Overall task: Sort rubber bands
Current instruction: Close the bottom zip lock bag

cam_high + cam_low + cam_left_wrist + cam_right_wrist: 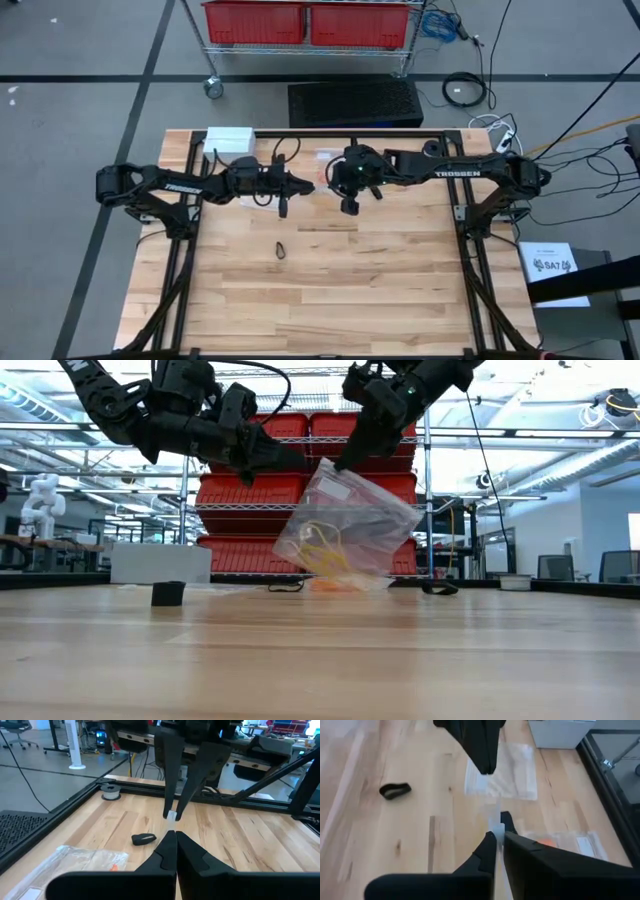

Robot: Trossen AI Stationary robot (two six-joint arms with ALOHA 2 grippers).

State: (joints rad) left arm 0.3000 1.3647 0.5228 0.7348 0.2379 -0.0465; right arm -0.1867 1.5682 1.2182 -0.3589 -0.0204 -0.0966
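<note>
A clear plastic bag (pixel 350 525) hangs in the air above the far middle of the table, tilted, with tan-yellow rubber bands (pixel 325 548) inside. Both grippers are at its top edge: my left gripper (pixel 300 462) comes from the table's left and my right gripper (pixel 345 460) from the right, both shut. In the high view they nearly meet tip to tip, left gripper (pixel 303 184) and right gripper (pixel 335 182). One black rubber band (pixel 281 250) lies loose on the wood nearer the front. My left gripper is shut at the bag's upper corner (pixel 320 468), coming almost level from the table's left. The bag hangs below it, clear of the table. No clear film is between its fingers. My right gripper pinches the bag's top edge (pixel 495 822) between its two fingertips, slanting down from the table's right, close beside the left fingers. The film runs edge-on between the fingers. The bag hangs tilted below, clear of the wood.
Two more clear bags lie flat on the table under the grippers: one plain bag (pixel 505 775) and one bag with orange bands (pixel 560 842). A white box (pixel 228 138) stands at the far left. The black frame rails (pixel 470 250) run along the table's sides.
</note>
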